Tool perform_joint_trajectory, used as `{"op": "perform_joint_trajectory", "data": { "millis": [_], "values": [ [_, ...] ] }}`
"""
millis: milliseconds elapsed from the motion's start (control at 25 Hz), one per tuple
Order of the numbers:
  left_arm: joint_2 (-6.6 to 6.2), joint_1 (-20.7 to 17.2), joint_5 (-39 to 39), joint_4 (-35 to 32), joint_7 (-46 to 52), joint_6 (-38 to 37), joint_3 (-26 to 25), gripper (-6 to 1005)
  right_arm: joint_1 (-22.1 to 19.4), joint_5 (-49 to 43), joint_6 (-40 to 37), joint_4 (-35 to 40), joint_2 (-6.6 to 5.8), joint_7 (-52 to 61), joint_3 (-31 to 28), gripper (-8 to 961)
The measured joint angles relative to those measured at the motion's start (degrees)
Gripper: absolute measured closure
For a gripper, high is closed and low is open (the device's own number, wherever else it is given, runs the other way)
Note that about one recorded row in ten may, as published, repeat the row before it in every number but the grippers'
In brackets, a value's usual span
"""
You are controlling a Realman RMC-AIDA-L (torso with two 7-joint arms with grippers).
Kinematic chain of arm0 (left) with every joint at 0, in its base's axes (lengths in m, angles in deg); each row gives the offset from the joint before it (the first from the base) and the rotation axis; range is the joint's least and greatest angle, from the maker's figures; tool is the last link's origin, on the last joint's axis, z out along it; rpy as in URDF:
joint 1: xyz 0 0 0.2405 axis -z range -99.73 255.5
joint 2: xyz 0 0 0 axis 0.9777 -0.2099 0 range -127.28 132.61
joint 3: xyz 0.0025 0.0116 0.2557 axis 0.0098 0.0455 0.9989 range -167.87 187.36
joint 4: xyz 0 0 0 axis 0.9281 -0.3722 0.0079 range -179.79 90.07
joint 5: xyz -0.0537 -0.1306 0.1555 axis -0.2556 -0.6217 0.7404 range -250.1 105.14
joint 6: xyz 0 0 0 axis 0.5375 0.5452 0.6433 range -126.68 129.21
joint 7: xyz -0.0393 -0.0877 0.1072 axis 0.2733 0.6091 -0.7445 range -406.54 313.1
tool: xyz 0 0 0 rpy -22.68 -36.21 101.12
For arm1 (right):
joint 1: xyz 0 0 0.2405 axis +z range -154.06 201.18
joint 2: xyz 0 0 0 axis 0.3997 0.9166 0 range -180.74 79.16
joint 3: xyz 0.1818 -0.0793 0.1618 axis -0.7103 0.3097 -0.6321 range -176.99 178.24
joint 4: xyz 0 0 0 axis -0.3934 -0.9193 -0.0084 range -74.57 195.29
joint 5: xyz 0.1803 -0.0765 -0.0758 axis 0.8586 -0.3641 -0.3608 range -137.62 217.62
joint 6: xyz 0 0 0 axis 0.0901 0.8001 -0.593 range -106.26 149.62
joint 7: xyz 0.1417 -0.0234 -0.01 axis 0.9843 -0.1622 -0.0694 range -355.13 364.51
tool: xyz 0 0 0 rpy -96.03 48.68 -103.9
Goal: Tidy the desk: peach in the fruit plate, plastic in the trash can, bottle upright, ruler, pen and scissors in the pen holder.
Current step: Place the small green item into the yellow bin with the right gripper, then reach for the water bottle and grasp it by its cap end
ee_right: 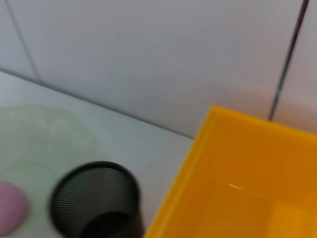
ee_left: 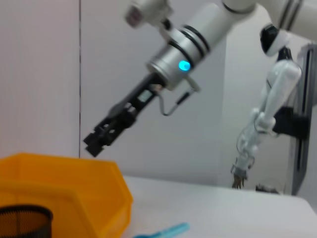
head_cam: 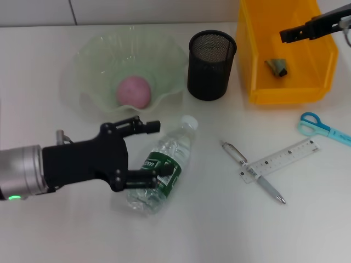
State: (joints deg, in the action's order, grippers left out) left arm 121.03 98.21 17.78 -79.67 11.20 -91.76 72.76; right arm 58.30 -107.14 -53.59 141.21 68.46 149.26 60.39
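Nearest, at about 7 o'clock on the worktop (head_cam: 66, 235), the left gripper (head_cam: 151, 154) has its jaws spread wide in the air above the lower body of the bottle (head_cam: 163, 167), which lies on its side with its cap pointing toward 1 o'clock. One finger sits above the bottle, the other over its label, not yet pinching. The thin plastic could squash or roll out if the jaws close off-centre, and a grip this low might tip it when stood up.

At 4 o'clock lie the pen (head_cam: 253, 172) and ruler (head_cam: 279, 159), crossed and touching; the scissors (head_cam: 323, 127) are at 3 o'clock.

Farther off, the peach (head_cam: 134, 91) sits in the fruit plate (head_cam: 90, 60), with the pen holder (head_cam: 211, 64) beside it. The plastic (head_cam: 278, 66) rests in the trash can (head_cam: 258, 60).

The right gripper (head_cam: 292, 34) hangs over the can; its jaws are wide apart, holding nothing.
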Motion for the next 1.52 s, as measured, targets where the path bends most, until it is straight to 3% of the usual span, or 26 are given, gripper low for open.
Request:
{"op": "perform_joint_trajectory", "data": {
  "millis": [40, 80, 120, 240, 280, 320, 400, 480, 520, 560, 640, 680, 720, 880, 1000, 1040, 1080, 1120, 1160, 1200, 1280, 1400, 1440, 1520],
  "values": [
    [0.04, 0.00, -0.01, 0.01, -0.01, -0.84, -1.00, 138, -1.97, 2.76, -1.06, 3.12, 0.04, -0.50, 0.30, 133],
    [0.03, -0.06, -0.04, 0.00, -0.01, -2.75, -3.14, 138, -7.35, 10.04, -2.22, 8.04, 0.09, -3.34, 1.12, 106],
    [0.03, -0.06, -0.04, 0.00, -0.01, -2.75, -3.14, 138, -7.35, 10.04, -2.22, 8.04, 0.09, -3.34, 1.12, 107],
    [0.09, -0.22, -0.10, -0.02, -0.01, -5.85, -6.07, 139, -17.63, 25.49, -2.22, 10.81, 0.14, -13.53, 2.54, 109],
    [0.18, -0.25, -0.45, -0.05, 0.22, -8.12, -7.74, 139, -23.41, 35.95, -2.83, 8.34, 0.20, -23.61, 2.94, 109],
    [0.18, -0.25, -0.45, -0.05, 0.22, -8.12, -7.74, 139, -23.41, 35.95, -2.83, 8.34, 0.20, -23.61, 2.94, 110],
    [0.21, -0.14, -1.19, -0.34, 1.70, -9.69, -8.58, 139, -27.50, 44.43, -4.33, 3.61, 0.23, -33.84, 2.98, 111],
    [0.42, 0.01, -1.58, -4.67, 11.44, -7.50, -7.90, 139, -30.45, 51.12, -8.10, -5.74, 0.18, -47.57, 2.31, 111],
    [0.52, -0.12, -1.53, -6.87, 15.99, -5.71, -7.06, 139, -30.45, 51.12, -8.10, -5.74, 0.18, -47.57, 2.31, 111],
    [0.52, -0.12, -1.53, -6.87, 15.99, -5.71, -7.06, 139, -30.86, 51.73, -9.22, -8.89, 0.13, -50.89, 1.91, 111],
    [0.66, -0.80, -1.56, -12.51, 26.05, -0.93, -3.89, 139, -31.19, 51.89, -11.09, -14.88, 0.04, -56.17, 0.63, 111],
    [0.67, -2.45, -1.50, -19.36, 35.37, 5.13, 1.40, 138, -31.25, 51.88, -12.32, -19.32, -0.01, -60.15, -1.03, 111],
    [0.67, -2.45, -1.50, -19.36, 35.37, 5.13, 1.40, 138, -31.25, 51.88, -12.32, -19.32, -0.01, -60.15, -1.03, 111],
    [0.31, -7.67, 4.09, -37.48, 48.98, 19.34, 16.22, 138, -31.21, 51.68, -13.73, -25.00, -0.07, -65.05, -4.57, 111],
    [0.31, -7.67, 4.09, -37.48, 48.98, 19.34, 16.22, 138, -31.23, 51.03, -13.92, -25.84, -0.12, -65.52, -5.86, 111],
    [0.30, -9.53, 10.95, -45.35, 56.12, 25.37, 21.84, 139, -31.26, 50.76, -13.93, -25.91, -0.13, -65.60, -5.99, 111],
    [0.30, -9.53, 10.95, -45.35, 56.12, 25.37, 21.84, 139, -31.33, 50.46, -13.92, -25.95, -0.12, -65.73, -6.14, 111],
    [0.45, -10.27, 25.62, -56.31, 72.64, 30.59, 30.32, 139, -31.37, 50.12, -13.88, -26.00, -0.13, -65.97, -6.32, 111],
    [0.51, -9.75, 30.67, -58.75, 78.05, 31.40, 32.97, 139, -31.37, 49.92, -13.84, -26.10, -0.14, -66.23, -6.49, 111],
    [0.51, -9.75, 30.67, -58.75, 78.05, 31.40, 32.97, 139, -31.33, 49.78, -13.84, -26.26, -0.14, -66.52, -6.62, 111],
    [0.66, -7.66, 40.31, -60.93, 88.11, 33.26, 38.14, 139, -31.16, 49.63, -13.86, -26.69, -0.15, -66.99, -6.73, 111],
    [0.69, -6.09, 45.62, -60.98, 93.09, 33.93, 40.40, 138, -30.87, 49.37, -13.83, -27.09, -0.16, -67.12, -6.75, 111],
    [0.72, -3.79, 52.39, -60.21, 98.96, 34.22, 43.21, 138, -30.82, 49.28, -13.80, -27.16, -0.16, -67.13, -6.75, 111],
    [0.76, -1.75, 55.92, -58.69, 101.99, 34.24, 45.03, 138, -30.78, 49.27, -13.81, -27.21, -0.13, -67.14, -6.76, 111]
  ]
}}
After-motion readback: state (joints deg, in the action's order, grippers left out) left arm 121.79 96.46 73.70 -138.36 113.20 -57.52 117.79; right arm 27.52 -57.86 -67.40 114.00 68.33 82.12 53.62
